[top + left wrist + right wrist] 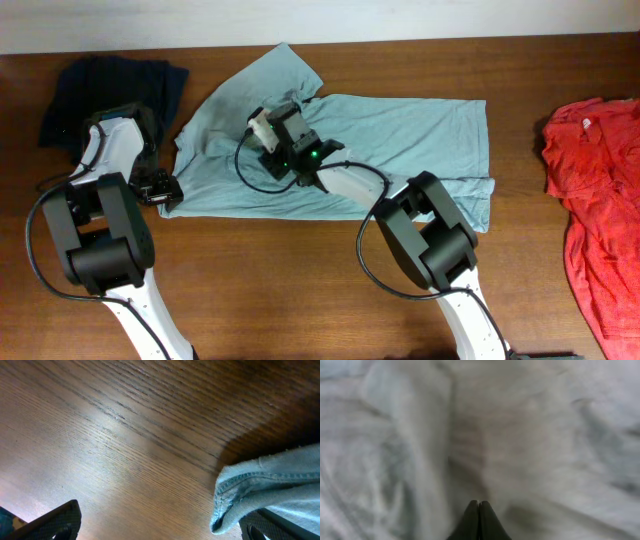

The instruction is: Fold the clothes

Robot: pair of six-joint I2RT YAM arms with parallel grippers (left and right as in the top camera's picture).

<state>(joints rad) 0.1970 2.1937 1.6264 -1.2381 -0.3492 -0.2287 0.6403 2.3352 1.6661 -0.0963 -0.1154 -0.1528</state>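
T-shirt (420, 135) lies long-axis left-to-right — hem rightward.

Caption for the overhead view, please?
Pale teal T-shirt spread on the table, right gripper above it, left gripper at its corner.

The table (125, 435) is brown wood with fine open grain and a low satin sheen where light strikes it. The T-shirt (420, 130) is thin, soft, matt cloth, creased, with a stitched, slightly puckered hem (250, 485). The navy garment (110, 85) and the red shirt (600, 200) are matt, crumpled cloth too. The left arm (95, 235) and right arm (430, 240) have smooth black and white plastic casings. The fingers (50, 521) of the left end effector (160, 529) look like black, matt, faintly grainy plastic; those of the right end effector (479, 505) are smooth and dark.
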